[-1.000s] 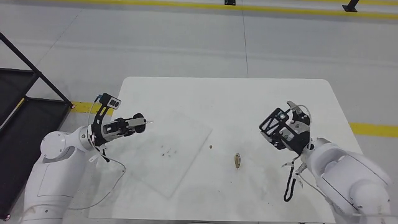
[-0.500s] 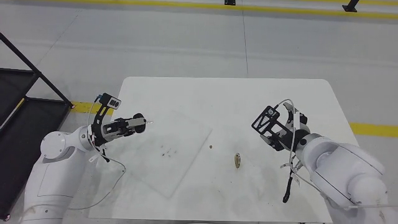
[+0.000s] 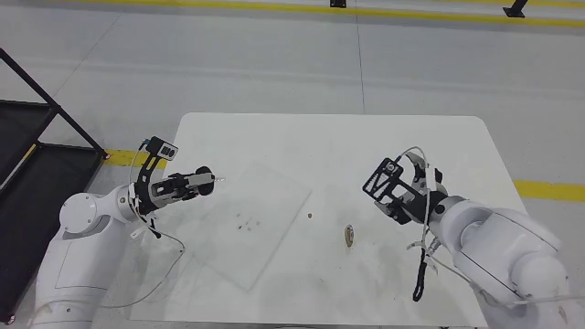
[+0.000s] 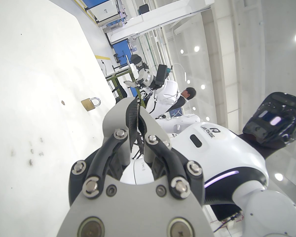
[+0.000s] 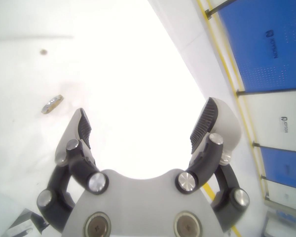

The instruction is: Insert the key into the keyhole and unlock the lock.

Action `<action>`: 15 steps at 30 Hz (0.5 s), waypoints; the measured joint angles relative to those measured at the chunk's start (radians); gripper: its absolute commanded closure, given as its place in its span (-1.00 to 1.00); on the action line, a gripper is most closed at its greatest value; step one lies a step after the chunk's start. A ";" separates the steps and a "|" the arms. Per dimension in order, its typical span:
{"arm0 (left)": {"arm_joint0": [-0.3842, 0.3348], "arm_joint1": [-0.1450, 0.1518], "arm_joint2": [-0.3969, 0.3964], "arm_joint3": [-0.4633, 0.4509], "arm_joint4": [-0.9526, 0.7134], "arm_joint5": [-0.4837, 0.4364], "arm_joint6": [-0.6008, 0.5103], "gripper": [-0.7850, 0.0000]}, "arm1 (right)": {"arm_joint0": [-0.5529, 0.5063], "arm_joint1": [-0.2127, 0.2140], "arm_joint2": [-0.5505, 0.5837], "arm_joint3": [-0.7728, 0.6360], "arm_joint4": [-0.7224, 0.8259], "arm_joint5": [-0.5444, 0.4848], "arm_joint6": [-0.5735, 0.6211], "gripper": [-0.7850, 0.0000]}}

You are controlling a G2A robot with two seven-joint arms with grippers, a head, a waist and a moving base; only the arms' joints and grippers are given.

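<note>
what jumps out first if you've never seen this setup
A small brass padlock stands by itself near the middle of the white table. The right hand hangs wide open close to it, and the left hand is pinched shut above the table's other side.

The small gold metal padlock (image 3: 348,235) with a silver loop stands upright on the white bench (image 3: 439,146), at 5 o'clock from its middle. The left fingers (image 4: 116,122) pinch a thin silver strip (image 4: 138,115); I cannot tell if it is the key.
</note>
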 measured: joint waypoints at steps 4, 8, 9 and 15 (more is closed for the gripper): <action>0.000 0.000 0.000 0.000 0.000 0.000 0.000 1.00 | 0.069 0.016 -0.096 0.042 0.140 0.125 0.124 -1.00; 0.000 0.000 0.000 0.000 0.000 0.000 0.000 1.00 | 0.162 0.032 -0.156 0.109 0.275 0.213 0.182 -1.00; 0.000 0.000 0.000 0.000 0.000 0.000 0.000 1.00 | 0.181 0.039 -0.175 0.124 0.299 0.244 0.180 -1.00; 0.000 0.000 0.000 0.000 0.000 0.000 0.000 1.00 | 0.285 0.093 -0.310 0.210 0.405 0.483 0.179 -1.00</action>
